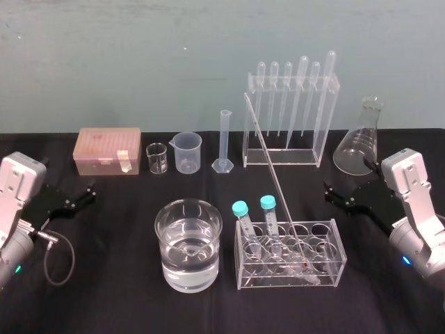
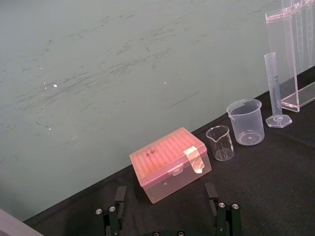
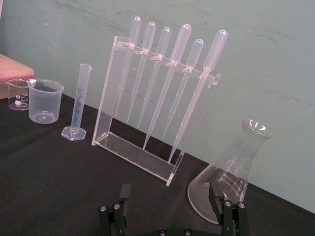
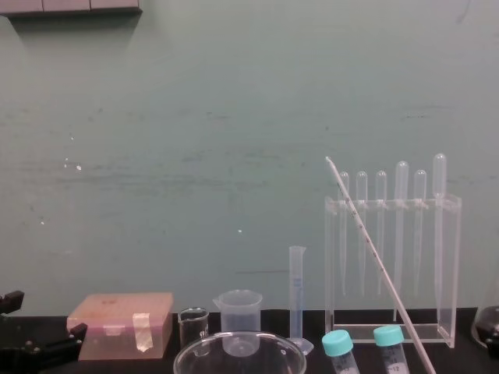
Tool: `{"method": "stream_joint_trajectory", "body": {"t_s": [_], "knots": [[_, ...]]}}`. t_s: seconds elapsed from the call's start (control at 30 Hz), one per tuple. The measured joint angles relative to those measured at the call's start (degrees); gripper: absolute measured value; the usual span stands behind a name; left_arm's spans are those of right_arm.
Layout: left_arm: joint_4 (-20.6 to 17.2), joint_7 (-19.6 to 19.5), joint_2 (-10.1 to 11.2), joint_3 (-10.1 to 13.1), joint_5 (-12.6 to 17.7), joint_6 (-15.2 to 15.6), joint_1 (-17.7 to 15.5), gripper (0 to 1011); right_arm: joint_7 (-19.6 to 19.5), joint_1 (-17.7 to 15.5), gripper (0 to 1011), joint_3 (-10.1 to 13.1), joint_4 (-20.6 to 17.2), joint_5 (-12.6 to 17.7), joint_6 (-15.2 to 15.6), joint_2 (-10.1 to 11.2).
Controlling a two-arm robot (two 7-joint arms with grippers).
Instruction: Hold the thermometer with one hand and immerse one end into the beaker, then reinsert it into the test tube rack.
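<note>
The thermometer (image 1: 272,176) (image 4: 375,251) is a long thin rod. It leans up and to the left out of the low clear test tube rack (image 1: 335,259), its lower end among the holes. Two blue-capped tubes (image 1: 268,203) stand in the same rack. The wide glass beaker (image 1: 188,243) (image 4: 238,348) holds water and stands just left of the rack. My left gripper (image 1: 89,191) (image 2: 165,194) hovers open at the table's left. My right gripper (image 1: 328,193) (image 3: 170,191) hovers open at the right, beyond the rack. Neither holds anything.
Along the back stand a pink tip box (image 1: 108,149), a tiny glass beaker (image 1: 157,158), a plastic spouted beaker (image 1: 188,152), a graduated cylinder (image 1: 224,141), a tall stand of pipettes (image 1: 290,111) and a conical flask (image 1: 362,139). Bare black cloth lies between beaker and left gripper.
</note>
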Motion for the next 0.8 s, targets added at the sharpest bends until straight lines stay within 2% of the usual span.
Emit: {"method": "stream_joint_trajectory", "body": {"t_s": [0.8], "knots": [[0.0,0.0,0.0,0.0,0.0,0.0,0.0,1008,0.0,0.0,1002,0.0,0.0,0.0,0.0,0.0]]}}
